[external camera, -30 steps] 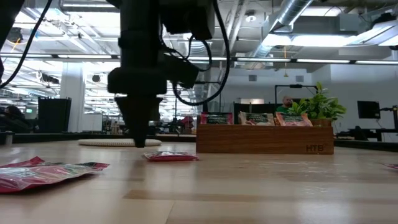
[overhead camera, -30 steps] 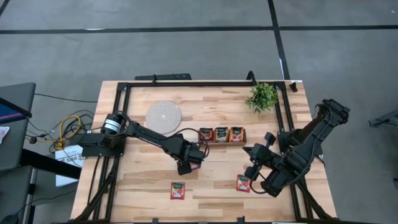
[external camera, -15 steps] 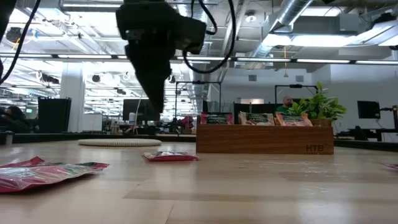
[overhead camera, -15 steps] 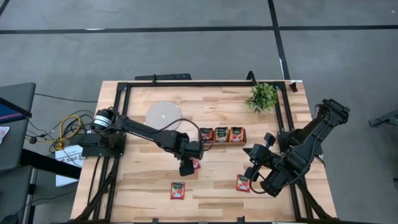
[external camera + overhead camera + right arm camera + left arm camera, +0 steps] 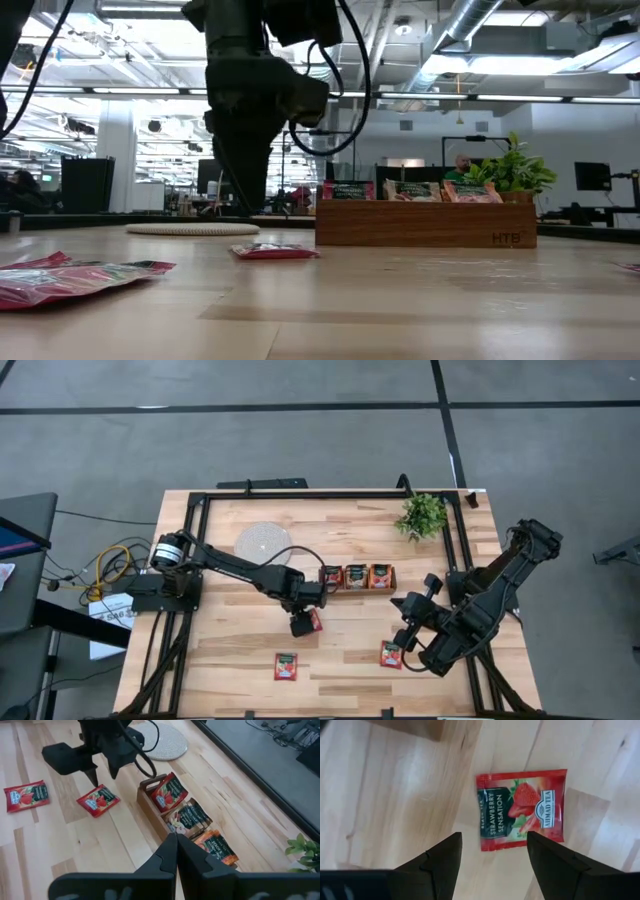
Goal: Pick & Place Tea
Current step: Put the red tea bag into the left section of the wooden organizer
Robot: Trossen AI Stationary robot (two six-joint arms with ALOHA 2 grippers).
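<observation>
The left gripper (image 5: pixel 301 624) hangs above a red sachet (image 5: pixel 522 809) lying flat on the table (image 5: pixel 230 650) just in front of the tray (image 5: pixel 357 587), its fingers spread and empty. The right gripper (image 5: pixel 404 637) waits near the table's right side, fingers closed on nothing, beside another sachet (image 5: pixel 390 654). A third sachet (image 5: pixel 286 667) lies near the front edge, and more stand in the tray.

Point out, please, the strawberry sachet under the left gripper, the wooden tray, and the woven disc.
strawberry sachet (image 5: pixel 522 809): left wrist view, printed face.
wooden tray (image 5: pixel 425 232): low view, front wall.
woven disc (image 5: pixel 263 542): high view, centre.
</observation>
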